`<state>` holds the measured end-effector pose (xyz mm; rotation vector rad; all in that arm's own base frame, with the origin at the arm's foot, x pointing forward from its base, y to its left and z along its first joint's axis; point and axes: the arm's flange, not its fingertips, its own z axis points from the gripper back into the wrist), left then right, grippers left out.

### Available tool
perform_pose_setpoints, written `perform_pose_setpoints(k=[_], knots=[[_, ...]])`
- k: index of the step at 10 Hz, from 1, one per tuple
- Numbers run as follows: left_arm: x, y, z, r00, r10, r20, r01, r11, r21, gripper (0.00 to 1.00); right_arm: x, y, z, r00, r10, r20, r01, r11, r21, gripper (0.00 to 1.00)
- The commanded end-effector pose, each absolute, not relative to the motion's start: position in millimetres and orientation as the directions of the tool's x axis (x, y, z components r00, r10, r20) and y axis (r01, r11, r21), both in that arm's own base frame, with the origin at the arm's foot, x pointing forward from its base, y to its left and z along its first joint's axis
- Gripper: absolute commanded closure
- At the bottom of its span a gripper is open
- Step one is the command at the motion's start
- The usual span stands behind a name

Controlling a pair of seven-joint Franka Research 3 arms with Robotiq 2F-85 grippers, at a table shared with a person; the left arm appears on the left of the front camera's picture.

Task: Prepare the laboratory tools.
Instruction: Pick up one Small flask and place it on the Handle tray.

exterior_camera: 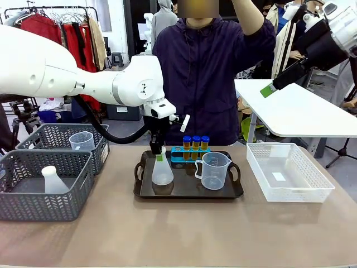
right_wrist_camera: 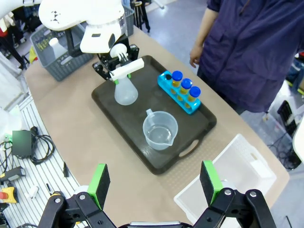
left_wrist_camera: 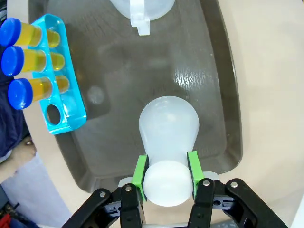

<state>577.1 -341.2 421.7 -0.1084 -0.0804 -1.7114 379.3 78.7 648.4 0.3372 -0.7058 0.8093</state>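
While my left gripper [left_wrist_camera: 166, 176] clamps the neck of the translucent conical flask [left_wrist_camera: 168, 127] standing on the dark tray [left_wrist_camera: 223, 95], my right gripper [right_wrist_camera: 154, 183] hangs spread wide above the table. The measuring jug [exterior_camera: 215, 170] and blue-capped test tubes [exterior_camera: 196, 143] share that tray.

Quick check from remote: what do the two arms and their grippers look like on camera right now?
Both arms are glossy white with rounded joints; a black cable loops under the left one. The left gripper is black with green pads and silver screws. The right gripper matches: black fingers and green pads.
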Motion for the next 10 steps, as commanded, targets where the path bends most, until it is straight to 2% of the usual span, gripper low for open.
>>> perform_pose_setpoints(k=[1, 3, 4, 9, 10], knots=[[566.3, -338.0, 417.8, -0.176, -0.979, 0.098, 0.984, -0.175, 0.020, 1.00, 379.7, 77.7, 649.4, 0.474, 0.533, 0.701, -0.764, 0.645, 0.027, 0.00], [565.7, -338.4, 414.1, -0.185, -0.980, 0.074, 0.982, -0.182, 0.043, 1.00, 379.7, 77.7, 649.4, 0.474, 0.533, 0.701, -0.764, 0.645, 0.027, 0.00], [565.1, -339.3, 413.9, -0.191, -0.979, 0.067, 0.981, -0.188, 0.049, 0.96, 379.7, 77.7, 649.4, 0.474, 0.533, 0.701, -0.764, 0.645, 0.027, 0.00], [562.4, -341.2, 414.9, -0.191, -0.979, 0.067, 0.981, -0.188, 0.053, 0.02, 379.7, 77.7, 649.4, 0.474, 0.533, 0.701, -0.764, 0.645, 0.027, 0.00], [562.8, -338.7, 422.0, -0.194, -0.979, 0.069, 0.980, -0.189, 0.065, 0.00, 379.7, 77.7, 649.4, 0.474, 0.533, 0.701, -0.764, 0.645, 0.027, 0.00]])
